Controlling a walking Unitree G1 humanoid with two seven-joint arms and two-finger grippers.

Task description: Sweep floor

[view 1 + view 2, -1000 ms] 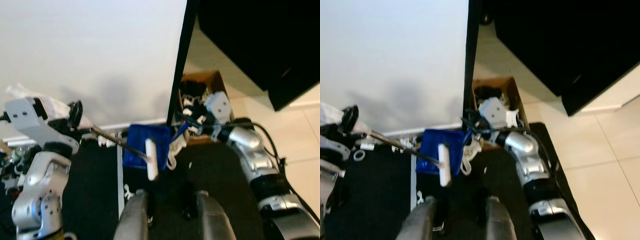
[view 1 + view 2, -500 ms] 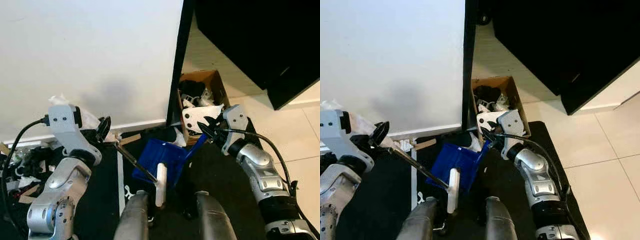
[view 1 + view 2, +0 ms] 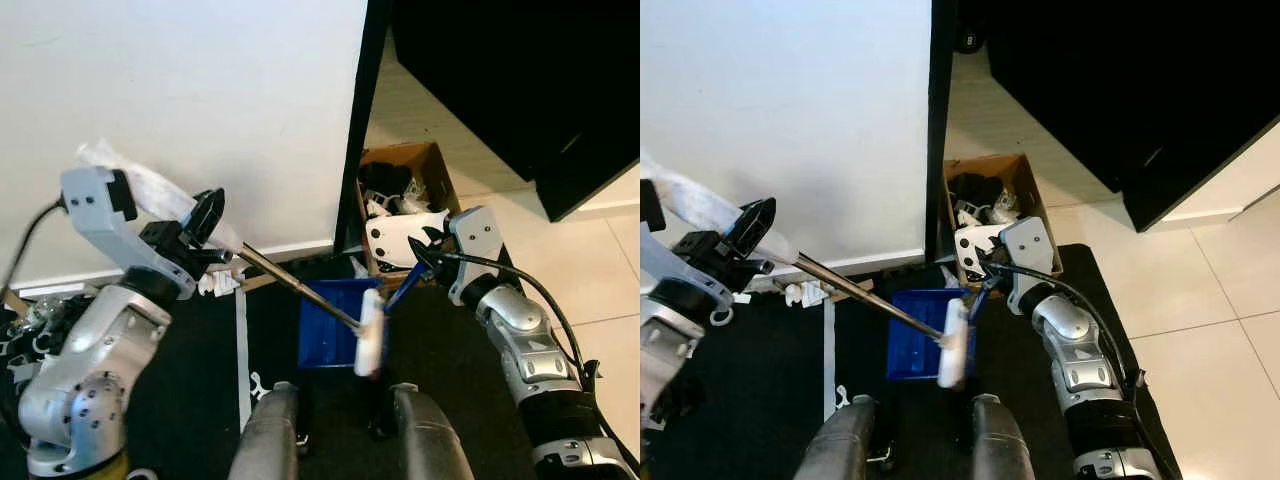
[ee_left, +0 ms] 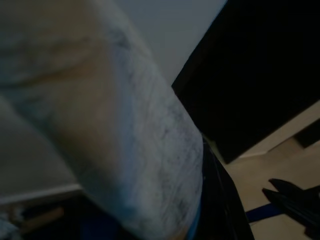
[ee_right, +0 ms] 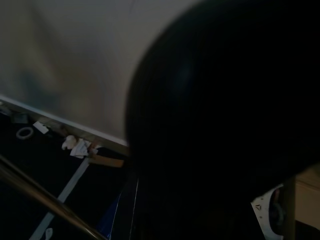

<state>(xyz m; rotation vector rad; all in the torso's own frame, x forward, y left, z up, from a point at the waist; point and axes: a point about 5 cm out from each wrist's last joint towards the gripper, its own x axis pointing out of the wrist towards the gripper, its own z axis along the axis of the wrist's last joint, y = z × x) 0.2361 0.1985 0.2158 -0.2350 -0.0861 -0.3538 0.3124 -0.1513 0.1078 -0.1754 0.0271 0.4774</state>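
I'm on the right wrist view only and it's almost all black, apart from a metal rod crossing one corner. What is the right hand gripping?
Observer: The right hand is shut on the blue handle of the dustpan, which sits over the black mat.
Operator: And that rod?
Observer: It is the broom shaft, gripped by the left hand. Its white head is at the dustpan's right edge.
Operator: Anything left to sweep?
Observer: White scraps lie by the baseboard, to the left of the dustpan.
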